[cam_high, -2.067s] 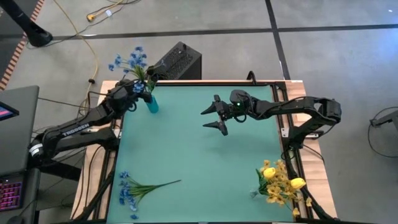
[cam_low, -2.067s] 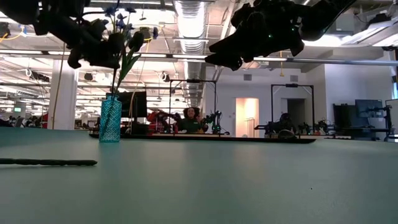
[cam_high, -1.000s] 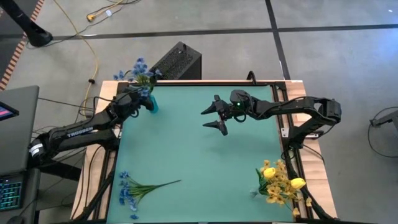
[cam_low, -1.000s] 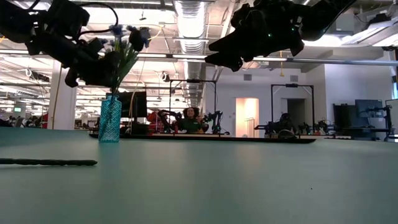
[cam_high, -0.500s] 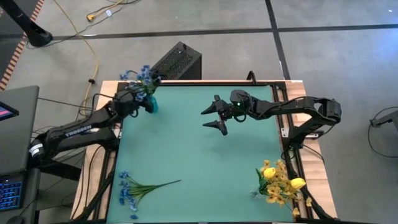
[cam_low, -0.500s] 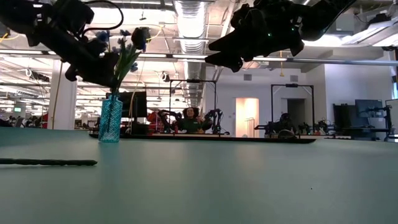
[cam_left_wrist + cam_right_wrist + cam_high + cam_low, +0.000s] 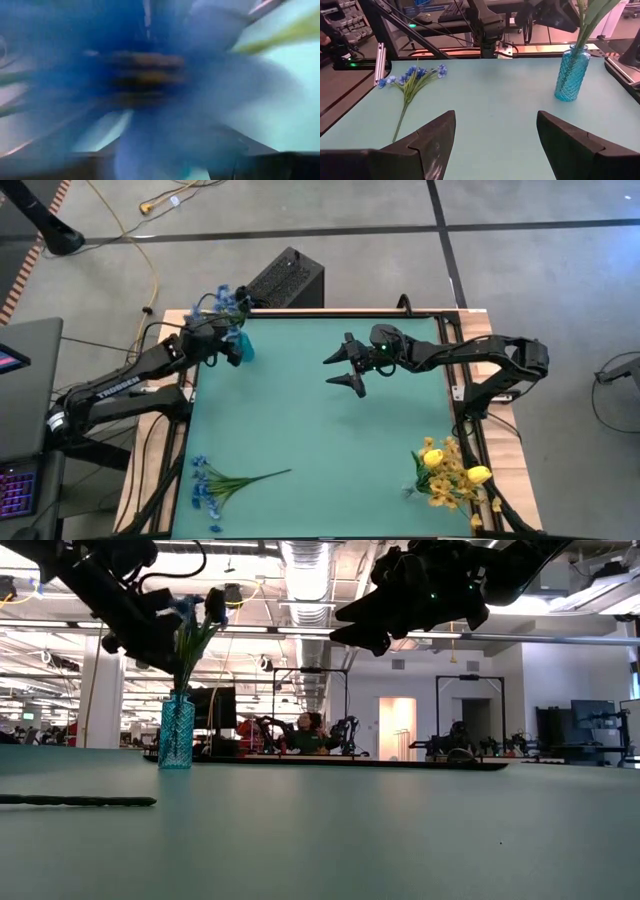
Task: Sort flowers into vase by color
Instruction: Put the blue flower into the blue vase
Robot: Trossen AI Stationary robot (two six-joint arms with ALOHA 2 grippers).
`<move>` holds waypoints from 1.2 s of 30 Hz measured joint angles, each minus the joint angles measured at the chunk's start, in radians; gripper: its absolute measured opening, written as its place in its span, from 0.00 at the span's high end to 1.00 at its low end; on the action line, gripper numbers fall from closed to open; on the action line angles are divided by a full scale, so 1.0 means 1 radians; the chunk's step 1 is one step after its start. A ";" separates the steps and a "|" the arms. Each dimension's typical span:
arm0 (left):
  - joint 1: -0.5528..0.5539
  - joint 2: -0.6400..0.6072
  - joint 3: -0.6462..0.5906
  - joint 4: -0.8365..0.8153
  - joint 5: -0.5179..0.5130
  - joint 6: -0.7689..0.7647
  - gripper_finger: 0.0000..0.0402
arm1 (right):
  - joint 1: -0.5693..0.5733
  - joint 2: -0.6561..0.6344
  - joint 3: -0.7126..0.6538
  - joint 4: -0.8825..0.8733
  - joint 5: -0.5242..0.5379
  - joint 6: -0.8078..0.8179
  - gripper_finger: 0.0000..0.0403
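Note:
A blue glass vase (image 7: 245,350) stands near the table's far left corner, with a blue blossom sprig (image 7: 225,302) stuck in its neck by the stems. The low view shows the vase (image 7: 177,732) with the blossoms (image 7: 197,608) above it. My left gripper (image 7: 222,348) hovers close beside the stems, and a blurred blue blossom (image 7: 150,85) fills its wrist view. My right gripper (image 7: 343,374) hangs open above the table's middle. A second blue sprig (image 7: 225,483) lies near the near left corner. Yellow flowers (image 7: 450,472) lie at the near right corner.
The right wrist view shows the lying blue sprig (image 7: 412,82) and the vase (image 7: 571,75) across bare green table top. A black box (image 7: 285,280) sits beyond the far edge. A person (image 7: 305,730) sits far off in the room.
My left gripper has moved down beside the vase and drawn toward the table's near edge. The blue sprig in the vase has swung with it: its blossoms have shifted from out beyond the far left corner to nearer above the vase, and the stems stand more upright.

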State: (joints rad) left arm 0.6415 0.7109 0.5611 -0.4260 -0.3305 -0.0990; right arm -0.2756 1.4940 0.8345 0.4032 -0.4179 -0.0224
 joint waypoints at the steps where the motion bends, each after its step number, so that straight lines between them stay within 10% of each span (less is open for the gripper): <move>1: 0.000 0.000 0.012 -0.020 0.023 0.010 0.69 | 0.000 0.000 0.000 -0.001 0.000 0.003 0.24; 36: -0.019 0.206 0.547 -1.037 0.336 -0.092 0.69 | 0.284 0.000 0.049 -0.008 0.200 0.030 0.24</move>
State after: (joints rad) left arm 0.6220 0.9166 1.1082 -1.4628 0.0050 -0.1913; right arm 0.0082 1.4940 0.8839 0.3953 -0.2184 0.0077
